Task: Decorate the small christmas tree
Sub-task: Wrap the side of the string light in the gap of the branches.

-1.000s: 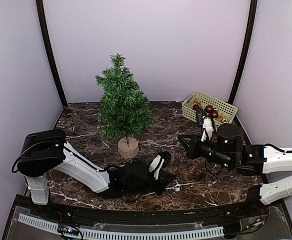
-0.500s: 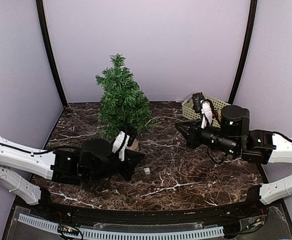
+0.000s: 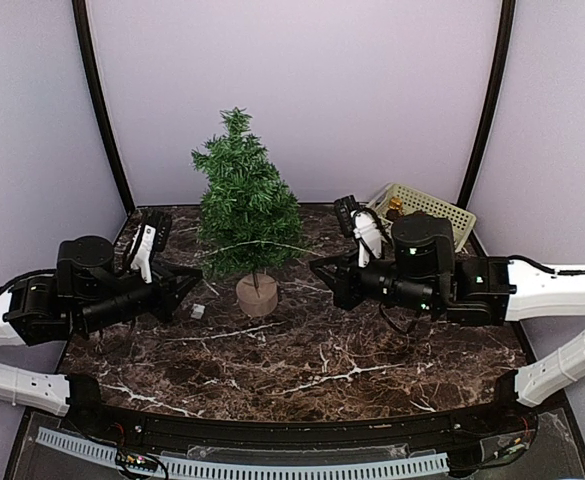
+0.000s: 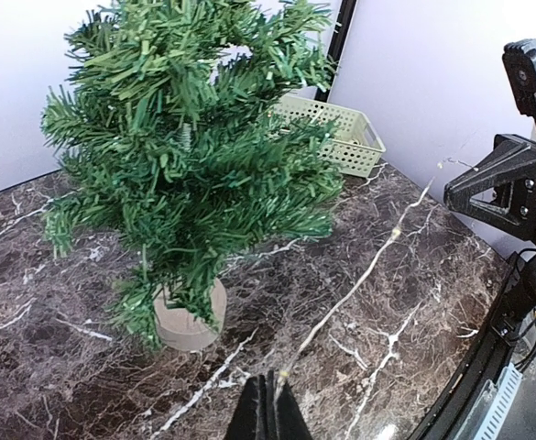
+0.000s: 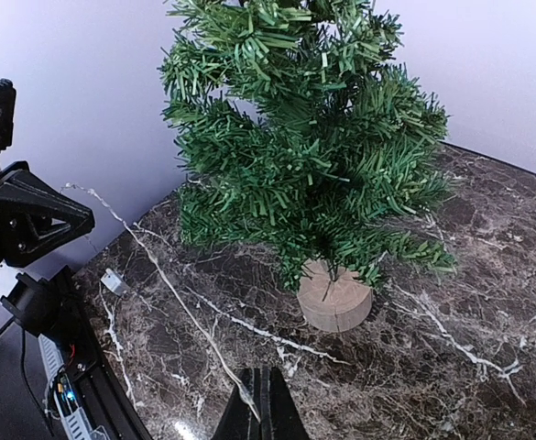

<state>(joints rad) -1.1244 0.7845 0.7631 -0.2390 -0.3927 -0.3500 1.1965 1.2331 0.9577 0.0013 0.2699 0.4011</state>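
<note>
small christmas tree (image 3: 247, 210), dark green (bristly needles), upright on pale stump (image 3: 257, 297), rear-left of table (image 3: 372, 360)

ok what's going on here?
Both arms are working a thin wire strand at the small christmas tree. The left gripper and right gripper are each shut on it, holding it stretched across the tree's front. Whether it touches the branches is unclear.

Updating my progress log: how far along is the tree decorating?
Done: nothing hangs on the small christmas tree yet. In hand: left tool and right tool each pinch a thin wire strung between them near the tree. Left: drape it on the branches, then add ornaments from the basket.
</note>
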